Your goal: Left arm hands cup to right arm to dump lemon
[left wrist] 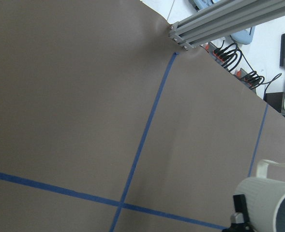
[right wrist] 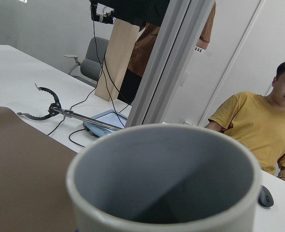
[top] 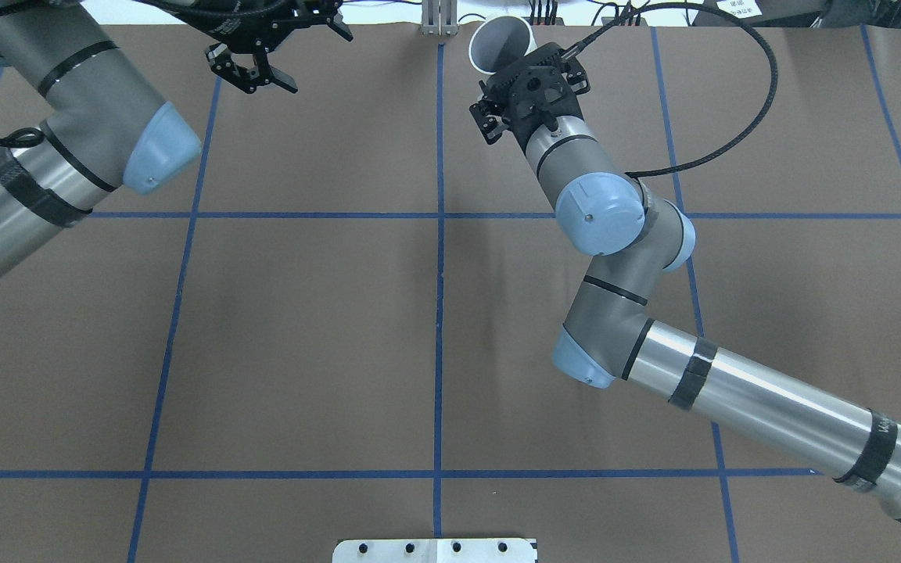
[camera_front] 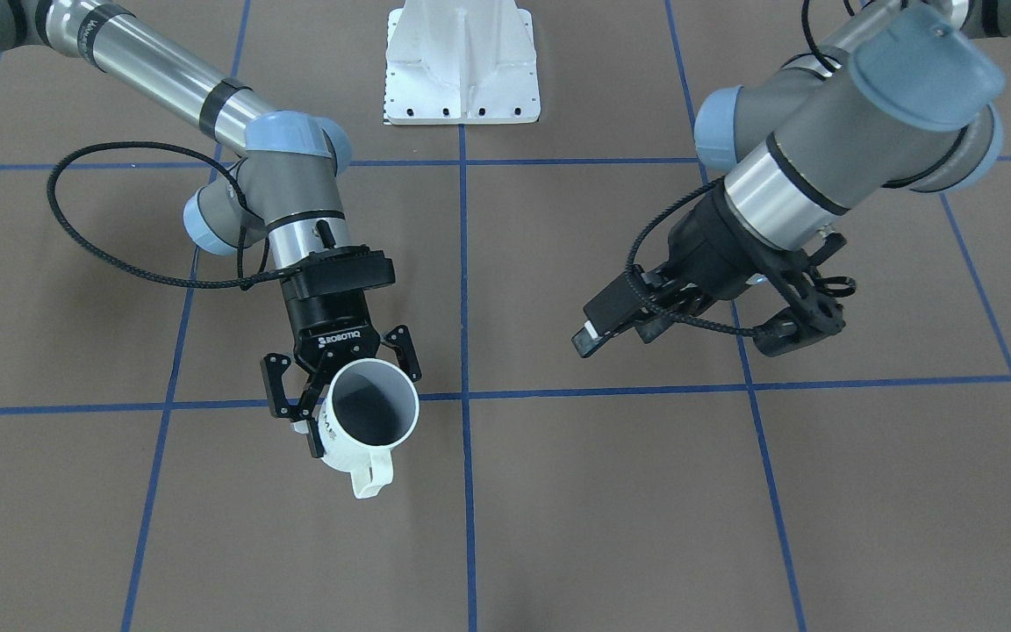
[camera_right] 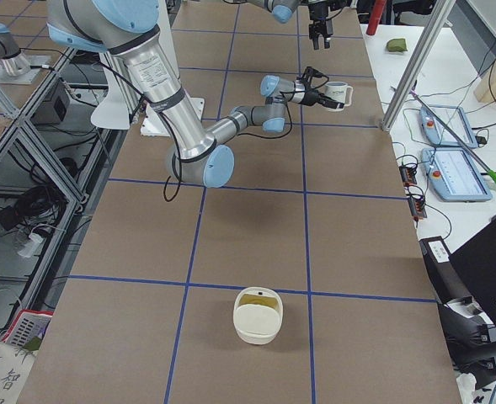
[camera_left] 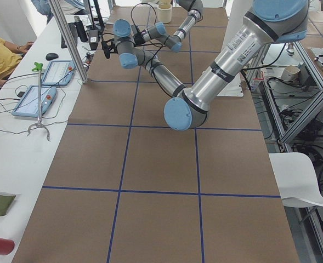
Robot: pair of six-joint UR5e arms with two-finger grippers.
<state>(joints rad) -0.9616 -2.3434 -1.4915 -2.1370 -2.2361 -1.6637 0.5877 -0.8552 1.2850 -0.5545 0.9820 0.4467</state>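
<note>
My right gripper [camera_front: 356, 395], lettered ROBOTIQ, is shut on the white cup [camera_front: 374, 412] and holds it off the table by its sides. The cup is tilted, its mouth upward and its handle away from my base. The grey inside [right wrist: 166, 179] looks empty, and no lemon shows in it. The cup also shows in the overhead view [top: 501, 43], the exterior right view [camera_right: 338, 93] and the left wrist view [left wrist: 268, 198]. My left gripper [camera_front: 593, 329] is open and empty, apart from the cup on the other side of the centre line [top: 278, 55].
A white mount base [camera_front: 462, 61] sits at my end of the table. A white handled container [camera_right: 258, 316] with something yellowish inside stands near the table's right end. An aluminium post [left wrist: 229, 19] and a seated person [right wrist: 258, 125] are beyond the far edge.
</note>
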